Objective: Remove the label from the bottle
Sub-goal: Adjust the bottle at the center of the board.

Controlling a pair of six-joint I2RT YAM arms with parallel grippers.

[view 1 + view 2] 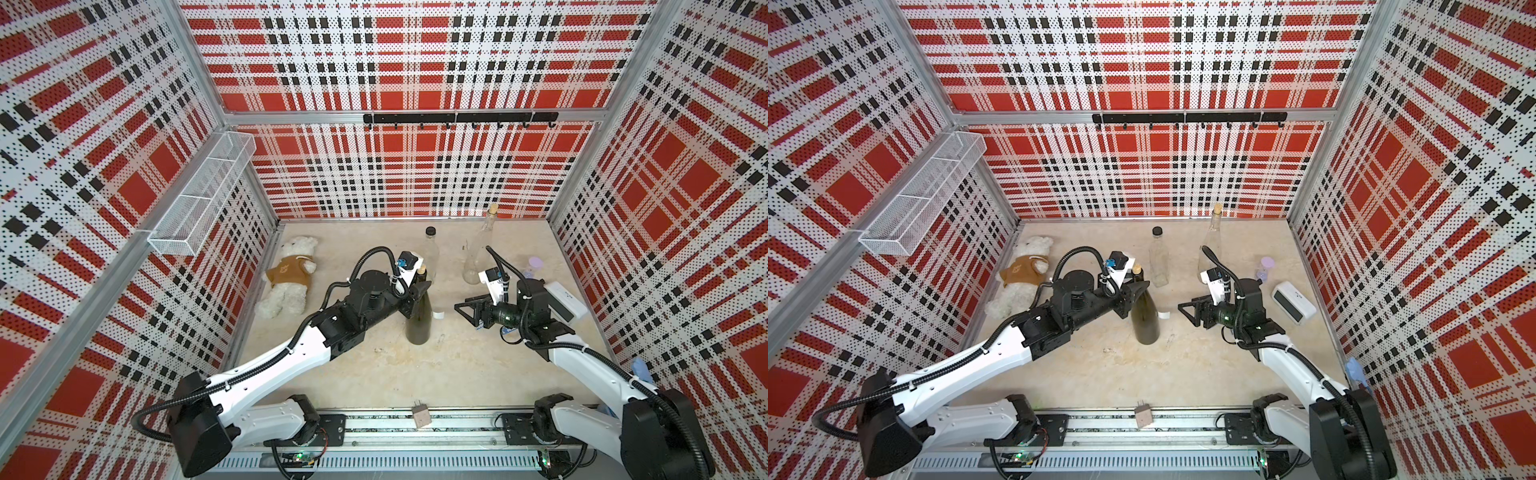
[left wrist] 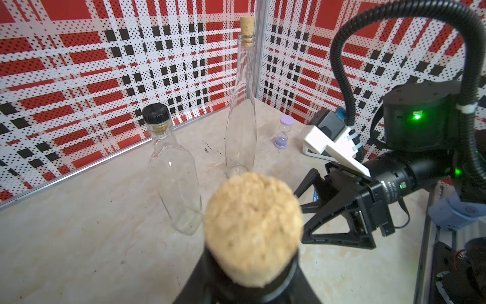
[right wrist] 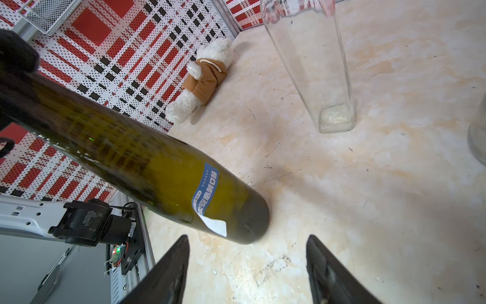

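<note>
Item: green wine bottle (image 1: pixel 419 320), corked, standing upright mid-counter (image 1: pixel 374 374).
- Blue label (image 3: pixel 205 193) sitting low on the bottle's side, its white end curling free and facing the right gripper (image 3: pixel 248 238).
- Left gripper (image 1: pixel 419 292) clamping the bottle's neck under the cork (image 2: pixel 253 223).
- Right gripper hanging part open near the bottle, apart from it.
- Black-capped clear bottle (image 1: pixel 432 257) and tall corked clear bottle (image 1: pixel 482 249) standing behind, toward the far edge.
- Lilac sand timer (image 1: pixel 534 266) and white device (image 1: pixel 565 301) lying toward the right edge.
- Teddy bear (image 1: pixel 289 276) lying at the left edge.
</note>
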